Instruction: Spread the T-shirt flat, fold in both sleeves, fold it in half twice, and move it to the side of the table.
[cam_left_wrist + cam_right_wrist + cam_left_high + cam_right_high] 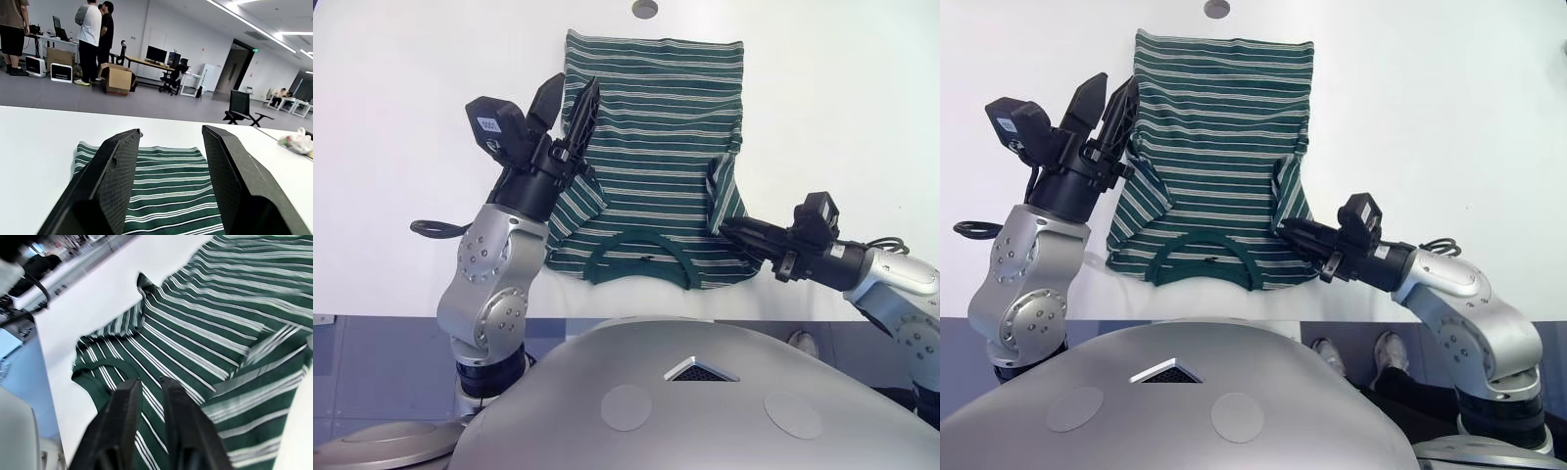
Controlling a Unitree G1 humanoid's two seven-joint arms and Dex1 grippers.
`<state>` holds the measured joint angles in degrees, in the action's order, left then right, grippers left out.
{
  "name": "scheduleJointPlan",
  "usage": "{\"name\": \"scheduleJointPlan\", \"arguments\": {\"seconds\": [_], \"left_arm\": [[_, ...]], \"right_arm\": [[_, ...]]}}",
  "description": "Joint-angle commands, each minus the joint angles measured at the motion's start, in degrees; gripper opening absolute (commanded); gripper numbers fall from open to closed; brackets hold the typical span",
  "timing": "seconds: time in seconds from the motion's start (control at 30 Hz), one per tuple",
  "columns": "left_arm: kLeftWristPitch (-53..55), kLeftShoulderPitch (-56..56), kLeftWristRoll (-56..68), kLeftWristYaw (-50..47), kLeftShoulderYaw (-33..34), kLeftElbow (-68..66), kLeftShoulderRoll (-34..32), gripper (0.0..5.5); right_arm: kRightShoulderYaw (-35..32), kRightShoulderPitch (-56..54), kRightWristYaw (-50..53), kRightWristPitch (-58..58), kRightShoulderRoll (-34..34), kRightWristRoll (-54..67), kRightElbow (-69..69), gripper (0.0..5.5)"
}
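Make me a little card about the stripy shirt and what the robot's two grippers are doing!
T-shirt: green with white stripes, lying on the white table, collar toward the robot
Sleeves: left sleeve and right sleeve both folded in over the body
Left gripper: open, raised over the shirt's left edge, holding nothing
Right gripper: low, at the folded right sleeve
Folded in half: not yet
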<state>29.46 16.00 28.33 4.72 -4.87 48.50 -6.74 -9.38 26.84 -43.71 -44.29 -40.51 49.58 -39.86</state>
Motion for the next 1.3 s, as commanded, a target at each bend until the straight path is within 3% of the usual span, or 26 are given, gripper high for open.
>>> {"name": "scheduleJointPlan", "arguments": {"seconds": [0.03,0.07,0.1,0.13,0.2,0.27,0.37,0.43,0.6,0.73,0.9,1.3], "left_arm": [[-2.05,-0.45,-2.51,-0.16,-1.65,-0.86,0.42,2.33],[-2.53,-0.82,-2.83,0.07,-1.76,-1.31,0.36,2.33],[-2.79,-1.54,-3.30,2.45,-1.04,-1.57,-2.30,2.33],[-5.85,-2.31,-6.96,9.08,0.22,-2.25,-10.30,2.33],[-22.87,-3.50,-20.03,24.54,2.79,-8.62,-29.63,2.91],[-41.26,-3.06,-28.64,33.70,4.54,-18.10,-42.23,3.33],[-67.75,2.06,-38.48,36.30,6.12,-35.48,-55.85,3.90],[-76.90,4.25,-42.08,34.44,6.34,-43.06,-59.39,4.25],[-91.25,2.76,-51.12,30.11,3.44,-59.38,-64.64,4.25],[-99.44,-0.45,-55.61,29.05,-0.18,-66.09,-64.37,4.25],[-100.00,-6.40,-57.84,29.23,-6.52,-64.39,-58.04,4.25],[-96.50,-6.36,-58.35,28.68,-11.81,-60.27,-54.21,4.25]], "right_arm": [[-3.12,-5.36,0.83,-6.62,-2.20,10.31,1.73,1.59],[-3.69,-7.07,1.50,-7.94,-2.42,12.76,2.52,1.99],[-2.99,-9.60,0.68,-3.07,-3.58,6.32,4.51,2.11],[-0.77,-10.70,-2.17,9.07,-6.86,-6.29,7.96,2.11],[1.15,-11.23,-6.52,36.23,-11.15,-28.33,17.61,2.72],[0.81,-10.23,-7.26,58.61,-13.29,-40.54,27.75,3.18],[-0.41,-5.12,-6.08,87.36,-15.56,-51.71,42.58,3.78],[-0.05,-1.36,-5.48,96.01,-15.70,-54.65,45.87,4.22],[0.63,3.01,-3.24,108.03,-15.27,-60.16,50.00,4.22],[1.97,3.85,0.37,112.66,-13.51,-64.59,51.18,4.22],[5.09,-1.62,6.14,113.37,-10.07,-73.94,53.39,4.22],[14.69,-5.07,10.21,113.64,-14.82,-79.78,58.25,4.22]]}}
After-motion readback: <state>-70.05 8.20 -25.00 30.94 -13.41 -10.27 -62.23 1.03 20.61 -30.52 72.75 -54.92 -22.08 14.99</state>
